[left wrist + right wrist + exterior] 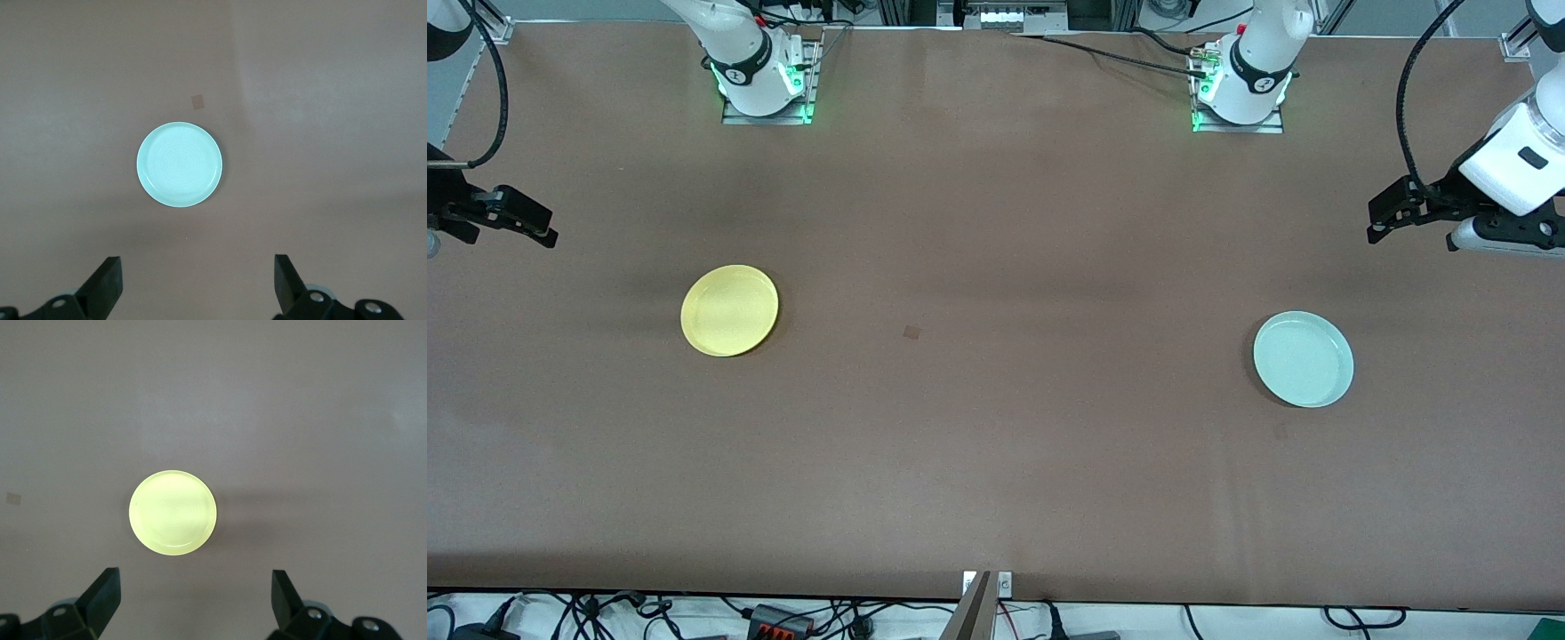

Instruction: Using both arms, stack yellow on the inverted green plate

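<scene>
While both arms wait, my left hand (197,283) and right hand (193,603) gape empty above green plate (1304,359) and yellow plate (729,310), both rim-up on bench (996,444).

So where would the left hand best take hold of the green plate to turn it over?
Probably at the rim. The green plate lies flat on the table, open side up, shallow and too broad to span, so only its low raised rim offers a pinch. The left hand, open and up over the table's left-arm end, is best brought down on the rim's edge toward that end.
</scene>
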`<state>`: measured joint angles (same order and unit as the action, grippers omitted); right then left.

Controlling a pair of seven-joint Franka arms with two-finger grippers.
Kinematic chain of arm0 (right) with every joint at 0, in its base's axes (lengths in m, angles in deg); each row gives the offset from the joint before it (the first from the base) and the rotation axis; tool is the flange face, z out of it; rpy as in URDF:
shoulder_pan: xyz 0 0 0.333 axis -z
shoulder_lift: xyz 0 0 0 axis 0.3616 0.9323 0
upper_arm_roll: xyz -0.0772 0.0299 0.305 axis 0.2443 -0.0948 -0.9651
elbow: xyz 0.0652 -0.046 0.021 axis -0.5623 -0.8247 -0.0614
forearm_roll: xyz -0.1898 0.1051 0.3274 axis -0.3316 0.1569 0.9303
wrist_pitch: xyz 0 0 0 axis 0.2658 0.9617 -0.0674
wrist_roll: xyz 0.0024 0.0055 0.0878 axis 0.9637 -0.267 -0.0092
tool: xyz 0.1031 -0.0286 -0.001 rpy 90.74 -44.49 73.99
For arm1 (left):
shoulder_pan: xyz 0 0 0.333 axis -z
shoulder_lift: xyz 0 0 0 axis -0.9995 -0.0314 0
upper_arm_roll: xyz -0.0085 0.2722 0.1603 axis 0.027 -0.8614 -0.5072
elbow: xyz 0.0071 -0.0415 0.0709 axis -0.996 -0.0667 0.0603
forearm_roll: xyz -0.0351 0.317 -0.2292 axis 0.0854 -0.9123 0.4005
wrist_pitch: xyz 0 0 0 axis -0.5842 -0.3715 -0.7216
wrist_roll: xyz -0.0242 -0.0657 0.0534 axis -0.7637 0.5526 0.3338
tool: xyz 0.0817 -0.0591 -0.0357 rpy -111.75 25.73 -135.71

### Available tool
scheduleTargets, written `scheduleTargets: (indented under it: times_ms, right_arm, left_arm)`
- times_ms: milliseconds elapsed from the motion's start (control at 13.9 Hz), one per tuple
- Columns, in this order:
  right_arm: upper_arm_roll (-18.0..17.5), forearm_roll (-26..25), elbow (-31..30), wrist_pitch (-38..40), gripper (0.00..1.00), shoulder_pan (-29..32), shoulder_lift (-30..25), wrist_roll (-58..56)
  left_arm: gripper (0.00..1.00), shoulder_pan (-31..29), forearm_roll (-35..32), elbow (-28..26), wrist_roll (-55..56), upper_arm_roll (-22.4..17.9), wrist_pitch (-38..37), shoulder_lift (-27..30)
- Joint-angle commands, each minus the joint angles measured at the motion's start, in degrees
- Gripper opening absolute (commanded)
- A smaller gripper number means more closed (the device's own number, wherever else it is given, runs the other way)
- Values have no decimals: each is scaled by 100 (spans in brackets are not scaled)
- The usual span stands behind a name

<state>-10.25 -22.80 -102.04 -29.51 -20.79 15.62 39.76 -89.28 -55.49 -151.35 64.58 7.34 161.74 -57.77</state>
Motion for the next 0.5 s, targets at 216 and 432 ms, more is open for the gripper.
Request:
scheduleTargets:
  times_ms: [216, 432]
  right_arm:
    - [-13, -59, -14, 32, 100, -6, -51, 38]
    - [-13, -59, -14, -3, 100, 11, -25, 38]
  left_arm:
    - [100, -15, 91, 74, -124, 36, -124, 36]
    - [100, -15, 91, 74, -132, 28, -115, 36]
